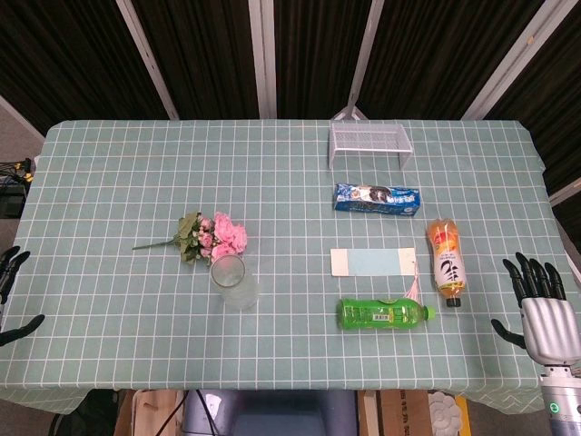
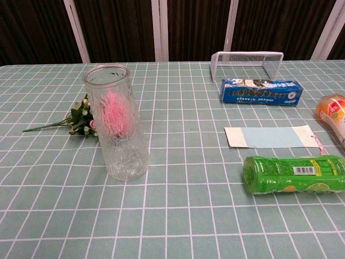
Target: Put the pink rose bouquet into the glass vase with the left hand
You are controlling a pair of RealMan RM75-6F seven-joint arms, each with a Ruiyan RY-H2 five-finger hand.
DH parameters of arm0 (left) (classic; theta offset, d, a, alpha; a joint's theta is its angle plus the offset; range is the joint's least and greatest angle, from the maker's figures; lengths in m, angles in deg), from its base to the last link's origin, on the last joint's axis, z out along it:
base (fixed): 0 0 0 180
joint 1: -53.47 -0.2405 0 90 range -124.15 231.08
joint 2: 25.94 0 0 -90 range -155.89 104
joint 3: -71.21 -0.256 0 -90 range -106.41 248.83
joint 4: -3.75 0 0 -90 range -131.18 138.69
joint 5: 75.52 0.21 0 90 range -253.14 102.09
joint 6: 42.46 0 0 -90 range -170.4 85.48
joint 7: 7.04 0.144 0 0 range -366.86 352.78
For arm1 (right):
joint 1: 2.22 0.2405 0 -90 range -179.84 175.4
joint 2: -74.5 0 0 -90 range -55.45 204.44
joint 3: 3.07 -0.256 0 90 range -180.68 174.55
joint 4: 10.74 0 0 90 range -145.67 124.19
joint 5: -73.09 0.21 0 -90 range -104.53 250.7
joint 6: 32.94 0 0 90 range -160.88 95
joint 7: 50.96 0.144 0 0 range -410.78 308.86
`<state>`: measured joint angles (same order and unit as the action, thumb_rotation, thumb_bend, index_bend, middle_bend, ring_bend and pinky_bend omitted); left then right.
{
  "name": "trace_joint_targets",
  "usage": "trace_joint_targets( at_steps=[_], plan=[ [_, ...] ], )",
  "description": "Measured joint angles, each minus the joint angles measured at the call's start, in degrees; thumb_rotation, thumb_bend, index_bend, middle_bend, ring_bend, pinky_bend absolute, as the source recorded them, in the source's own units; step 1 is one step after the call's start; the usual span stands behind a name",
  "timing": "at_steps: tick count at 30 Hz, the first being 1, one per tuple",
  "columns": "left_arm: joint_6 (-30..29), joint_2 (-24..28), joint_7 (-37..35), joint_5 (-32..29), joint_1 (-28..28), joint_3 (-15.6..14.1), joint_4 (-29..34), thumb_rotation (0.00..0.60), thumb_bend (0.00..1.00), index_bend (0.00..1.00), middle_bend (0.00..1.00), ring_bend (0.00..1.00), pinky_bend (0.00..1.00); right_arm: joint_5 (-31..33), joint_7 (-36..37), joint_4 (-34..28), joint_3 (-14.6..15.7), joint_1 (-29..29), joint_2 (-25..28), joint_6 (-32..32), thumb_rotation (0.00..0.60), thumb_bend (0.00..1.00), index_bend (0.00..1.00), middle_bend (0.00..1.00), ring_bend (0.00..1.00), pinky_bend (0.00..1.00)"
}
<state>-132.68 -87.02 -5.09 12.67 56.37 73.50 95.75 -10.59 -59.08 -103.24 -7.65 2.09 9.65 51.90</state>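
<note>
The pink rose bouquet lies flat on the checked tablecloth, its stem pointing left. Just in front of it stands the empty glass vase, upright. In the chest view the vase fills the near left, and the bouquet lies behind it, its pink blooms showing through the glass. My left hand shows only as dark fingers at the far left edge, spread and holding nothing, well left of the bouquet. My right hand hovers at the table's right edge, fingers apart and empty.
On the right half lie a green bottle, an orange juice bottle, a pale blue card and a blue biscuit pack. A white wire rack stands at the back.
</note>
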Motion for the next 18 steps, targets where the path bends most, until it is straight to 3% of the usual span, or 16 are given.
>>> trace_joint_targets(
  at_steps=[18],
  plan=[
    [-0.41, 0.34, -0.31, -0.23, -0.37, 0.23, 0.28, 0.600, 0.16, 0.12, 0.06, 0.03, 0.16, 0.02, -0.44, -0.34, 0.09, 0.23, -0.36, -0.50, 0.600, 0.19, 0.10, 0.04, 0.00, 0.00]
  ],
)
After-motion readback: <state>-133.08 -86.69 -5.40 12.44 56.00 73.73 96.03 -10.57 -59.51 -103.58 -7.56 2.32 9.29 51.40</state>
